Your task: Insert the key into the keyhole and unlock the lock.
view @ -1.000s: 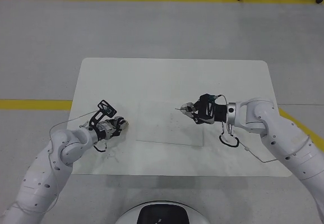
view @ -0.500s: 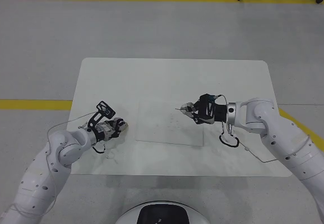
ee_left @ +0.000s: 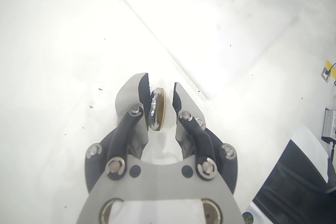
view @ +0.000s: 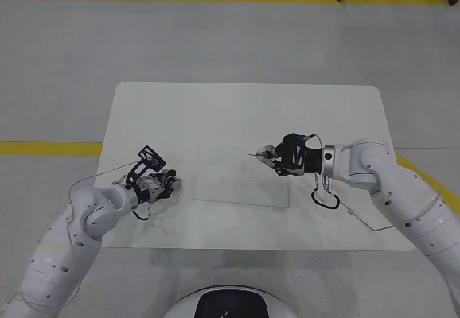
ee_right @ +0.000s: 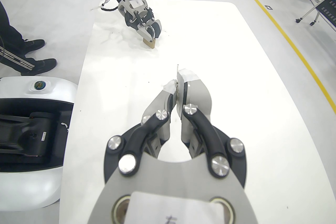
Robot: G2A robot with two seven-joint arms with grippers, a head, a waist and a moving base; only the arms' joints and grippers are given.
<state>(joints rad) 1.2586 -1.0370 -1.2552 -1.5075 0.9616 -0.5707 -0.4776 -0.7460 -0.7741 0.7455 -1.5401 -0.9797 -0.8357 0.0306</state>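
The key [ee_right: 177, 69] is clenched edge-on between the jaws of the right gripper [ee_right: 178, 84]. Only its thin blade sticks out past the fingertips. The blade points away from the wrist, across the table [ee_right: 231, 57], toward the other arm.

Beyond the blade tip comes a bare stretch of table, so key and lock are well apart. Further on, at the robot's left side, the lock [ee_left: 160, 110], a small brass padlock, stands on its edge on the table between the jaws of the left gripper [ee_right: 151, 34]. These jaws are released. One pad touches the silver shackle and the other has a visible gap to the brass body. The lock's long axis seems to run along the jaws.

Where the keyhole sits cannot be told. Probably the left jaws must first clench the lock and turn its keyhole end toward the blade. Only then can the right arm, the nearer one to the gap, push the key along its own axis.
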